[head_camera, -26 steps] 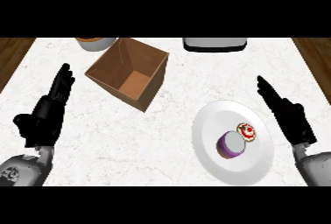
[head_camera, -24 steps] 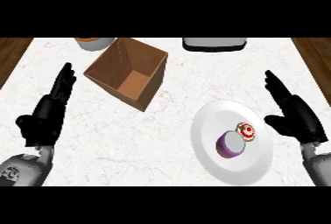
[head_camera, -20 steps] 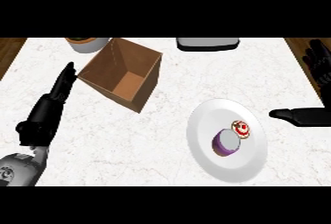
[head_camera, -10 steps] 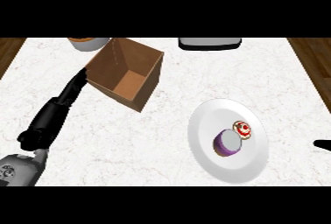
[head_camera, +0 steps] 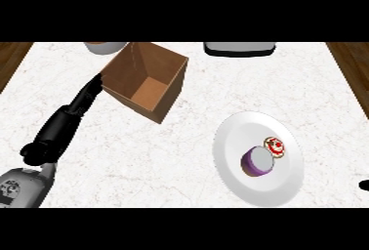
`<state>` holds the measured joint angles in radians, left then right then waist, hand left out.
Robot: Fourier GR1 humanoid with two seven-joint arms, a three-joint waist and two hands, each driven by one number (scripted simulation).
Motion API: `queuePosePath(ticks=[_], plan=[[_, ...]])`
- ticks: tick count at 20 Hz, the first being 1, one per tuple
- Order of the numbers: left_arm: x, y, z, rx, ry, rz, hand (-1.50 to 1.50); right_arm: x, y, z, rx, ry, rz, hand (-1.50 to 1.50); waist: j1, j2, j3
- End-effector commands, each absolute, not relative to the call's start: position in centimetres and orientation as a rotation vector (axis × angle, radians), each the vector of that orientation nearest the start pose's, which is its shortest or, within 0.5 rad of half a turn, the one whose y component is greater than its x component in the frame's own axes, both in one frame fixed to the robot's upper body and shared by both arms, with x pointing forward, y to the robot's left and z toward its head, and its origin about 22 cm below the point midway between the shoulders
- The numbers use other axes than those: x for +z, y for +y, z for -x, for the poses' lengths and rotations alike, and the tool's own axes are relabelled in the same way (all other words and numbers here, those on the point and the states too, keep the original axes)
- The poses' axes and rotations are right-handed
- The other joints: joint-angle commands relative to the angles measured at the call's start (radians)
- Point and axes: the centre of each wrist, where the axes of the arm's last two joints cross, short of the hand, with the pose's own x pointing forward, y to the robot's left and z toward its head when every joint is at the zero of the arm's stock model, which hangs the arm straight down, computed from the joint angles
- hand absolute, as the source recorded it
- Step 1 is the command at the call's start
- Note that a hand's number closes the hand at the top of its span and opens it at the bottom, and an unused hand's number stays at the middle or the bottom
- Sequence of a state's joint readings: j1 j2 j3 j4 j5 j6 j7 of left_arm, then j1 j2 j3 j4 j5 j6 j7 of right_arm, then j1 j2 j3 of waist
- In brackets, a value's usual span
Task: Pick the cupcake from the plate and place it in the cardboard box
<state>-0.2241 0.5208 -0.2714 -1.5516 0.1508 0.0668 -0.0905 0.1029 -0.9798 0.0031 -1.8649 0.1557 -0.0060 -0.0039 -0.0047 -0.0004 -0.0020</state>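
A cupcake (head_camera: 258, 160) with a purple wrapper and a white top (head_camera: 275, 146) lies on its side on the white plate (head_camera: 245, 180) at the right. The open cardboard box (head_camera: 146, 78) stands at the back, left of centre. My left hand (head_camera: 66, 122) stretches out flat with straight fingers, its fingertips (head_camera: 93, 85) against the box's left wall. Of my right hand only a small black tip (head_camera: 364, 185) shows at the right edge, well apart from the plate.
A round white container (head_camera: 105, 47) sits behind the box at the counter's back edge. A dark grey appliance (head_camera: 239, 48) stands at the back, right of centre. Brown floor shows past both back corners of the white marble counter (head_camera: 173, 161).
My right hand has drawn away from the plate and out past the right edge. My left hand has reached forward to the box's left side. The cupcake and plate have not moved.
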Motion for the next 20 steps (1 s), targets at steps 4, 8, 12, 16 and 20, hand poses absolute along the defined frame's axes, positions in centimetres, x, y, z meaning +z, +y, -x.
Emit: queuePosePath(ticks=[4,8,12,16,20], plan=[[7.4,26.8,-28.8,-0.535,-1.754,-0.082,0.00,18.6,-30.7,-21.1,1.284,-1.271,0.800,-1.50,0.020,0.001,-0.001],[6.8,25.1,-29.8,-0.551,-1.758,-0.088,0.00,17.8,-27.3,-20.5,1.343,-1.158,0.862,-1.50,0.017,0.003,0.000],[7.1,27.0,-29.0,-0.553,-1.753,-0.110,0.00,18.2,-24.3,-21.4,1.370,-1.056,0.870,-1.50,0.030,0.003,0.000],[6.2,25.2,-28.9,-0.547,-1.760,-0.086,0.00,16.3,-22.2,-22.6,1.354,-0.982,0.831,-1.50,0.018,0.001,0.001],[6.1,27.9,-28.8,-0.535,-1.759,-0.092,0.00,15.2,-20.7,-22.5,1.338,-0.950,0.814,-1.50,0.008,0.000,0.002]])
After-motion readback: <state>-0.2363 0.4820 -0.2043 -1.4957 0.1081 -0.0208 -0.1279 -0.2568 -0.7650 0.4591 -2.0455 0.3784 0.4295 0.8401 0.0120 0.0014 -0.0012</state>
